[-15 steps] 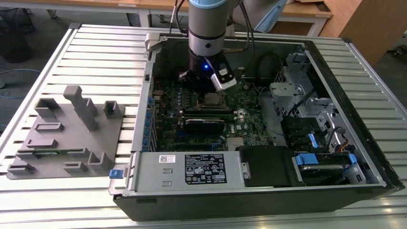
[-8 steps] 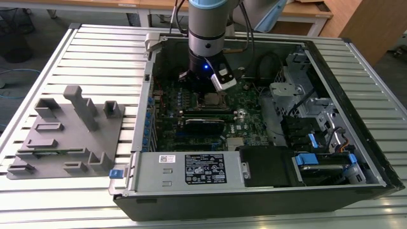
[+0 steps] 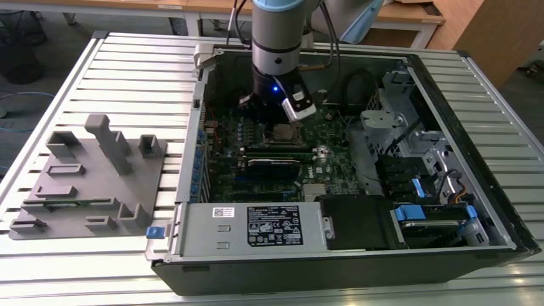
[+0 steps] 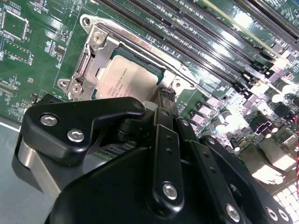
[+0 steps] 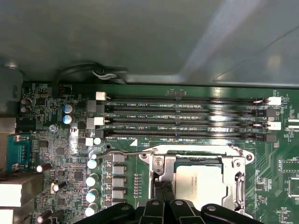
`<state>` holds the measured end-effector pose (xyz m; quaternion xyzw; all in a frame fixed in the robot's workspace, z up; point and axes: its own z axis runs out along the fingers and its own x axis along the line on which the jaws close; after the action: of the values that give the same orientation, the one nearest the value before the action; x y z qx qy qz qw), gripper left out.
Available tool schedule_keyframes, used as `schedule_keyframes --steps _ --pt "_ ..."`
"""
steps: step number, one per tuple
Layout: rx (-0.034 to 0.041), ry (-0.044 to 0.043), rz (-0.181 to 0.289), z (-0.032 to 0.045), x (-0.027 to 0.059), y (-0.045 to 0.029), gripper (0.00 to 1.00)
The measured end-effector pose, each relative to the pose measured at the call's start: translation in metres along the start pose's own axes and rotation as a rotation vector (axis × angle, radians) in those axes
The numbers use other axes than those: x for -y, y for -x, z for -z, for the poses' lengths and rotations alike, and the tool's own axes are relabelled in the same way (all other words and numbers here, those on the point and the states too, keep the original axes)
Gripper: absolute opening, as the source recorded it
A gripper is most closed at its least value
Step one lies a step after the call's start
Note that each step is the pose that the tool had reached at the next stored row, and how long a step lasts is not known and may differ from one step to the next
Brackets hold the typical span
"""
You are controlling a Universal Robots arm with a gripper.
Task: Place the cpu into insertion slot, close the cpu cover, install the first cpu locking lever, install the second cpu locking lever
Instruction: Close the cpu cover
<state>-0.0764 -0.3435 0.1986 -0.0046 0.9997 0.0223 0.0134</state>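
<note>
Black gripper [image 4: 166,99] housing sits closest in the second wrist view and hides the near edge of the insertion slot [image 4: 135,50]. Its fingers [image 4: 161,140] are drawn close together, tips at the slot's edge beside the cpu [image 4: 126,81]. Whether they pinch anything cannot be told.

Findings at the insertion slot:
- Cpu seated flat inside it, pale metal top up, seen in both wrist views [image 5: 203,184].
- Cpu cover [image 5: 239,179] lies down around the cpu, framing it.
- One locking lever [image 5: 126,151], a thin wire rod, runs along the slot's edge on the memory side and sticks out past its corner.

Surroundings, placed from the insertion slot:
- Long black memory slots [image 5: 187,116] run parallel just beside it.
- Row of silver-topped capacitors [image 5: 92,179] stands near its lever-end side on the green board [image 5: 56,140].
- In the exterior view the arm [image 3: 276,51] comes down directly over it, covering part of it.
- Power supply box [image 3: 255,226] lies well apart, at the case's near wall.
- Grey fixture tray [image 3: 93,178] rests outside the case [image 3: 442,127] on the slatted table [image 3: 127,64], well apart
</note>
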Motion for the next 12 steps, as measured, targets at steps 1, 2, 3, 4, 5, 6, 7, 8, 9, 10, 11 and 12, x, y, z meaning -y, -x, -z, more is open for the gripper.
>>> schedule_keyframes --steps 1,2,3,4,5,6,7,8,9,10,11,12 --pt "0.0005 0.0007 0.0 0.0012 -0.0003 0.0002 0.11" --pt "-0.0007 -0.001 0.0 0.0029 -0.0001 0.0001 0.11" --pt "-0.0012 -0.0017 0.0 0.0045 0.0 0.0 0.11" --pt "-0.001 -0.0015 0.0 0.0057 -0.0001 0.0001 0.11" --pt "-0.0011 -0.0016 0.0 0.0073 -0.0002 0.0001 0.11" --pt "-0.0012 -0.0018 0.0 0.0091 -0.0002 0.0001 0.11" --pt "-0.0012 -0.0017 0.0 0.011 -0.0003 0.0002 0.11" --pt "-0.0012 -0.0017 0.0 0.0132 -0.0004 0.0002 0.11" --pt "-0.0012 -0.0017 0.0 0.0155 -0.0005 0.0003 0.11" --pt "-0.0012 -0.0018 0.0 0.0178 -0.0006 0.0003 0.11" --pt "-0.0011 -0.0017 0.0 0.02 -0.0007 0.0004 0.11" --pt "-0.0013 -0.0019 0.0 0.0217 -0.0008 0.0005 0.11"
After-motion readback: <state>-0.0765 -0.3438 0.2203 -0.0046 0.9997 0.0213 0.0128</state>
